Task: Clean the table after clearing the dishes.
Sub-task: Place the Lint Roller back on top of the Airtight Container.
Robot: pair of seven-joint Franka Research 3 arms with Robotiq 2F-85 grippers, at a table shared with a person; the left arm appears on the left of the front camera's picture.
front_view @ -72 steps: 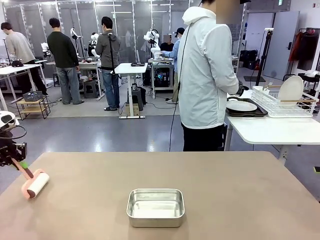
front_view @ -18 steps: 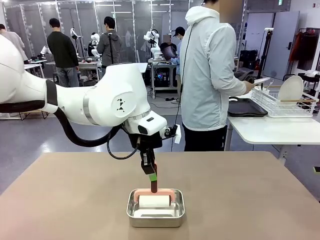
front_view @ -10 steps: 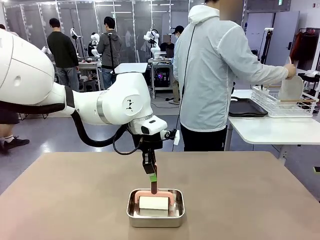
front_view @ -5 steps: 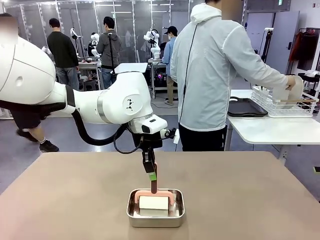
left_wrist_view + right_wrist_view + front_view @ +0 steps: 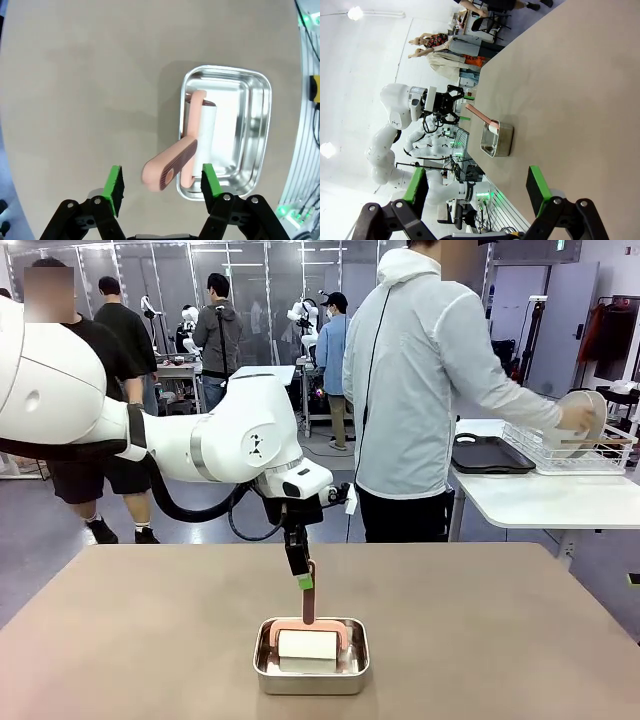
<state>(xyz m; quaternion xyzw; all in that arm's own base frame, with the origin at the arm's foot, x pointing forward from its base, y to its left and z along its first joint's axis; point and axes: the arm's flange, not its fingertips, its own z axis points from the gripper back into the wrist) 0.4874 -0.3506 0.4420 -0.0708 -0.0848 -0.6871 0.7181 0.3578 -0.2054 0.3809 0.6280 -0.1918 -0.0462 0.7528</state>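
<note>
The table [image 5: 480, 630] stretches wide and brown across the front view, its far edge running straight in front of the person [image 5: 420, 390] in a pale jacket. A steel pan [image 5: 311, 655] sits near the table's near edge, about in the middle, with bare tabletop to both sides and beyond it. A lint roller [image 5: 308, 643] lies in the pan, its white roll down inside and its pink handle [image 5: 169, 165] slanting up over the pan's rim.

The left gripper [image 5: 302, 575] hangs straight above the pan. In the left wrist view its fingers [image 5: 114, 184] stand wide apart on either side of the handle's end, not touching it.

The right gripper [image 5: 475, 200] is spread wide and holds nothing, over open tabletop well apart from the pan.

On the white side table [image 5: 540, 502] behind, a dark tray [image 5: 490, 455] lies beside a wire rack [image 5: 560, 452], where the person's hand [image 5: 577, 418] holds a white plate [image 5: 588, 412].
</note>
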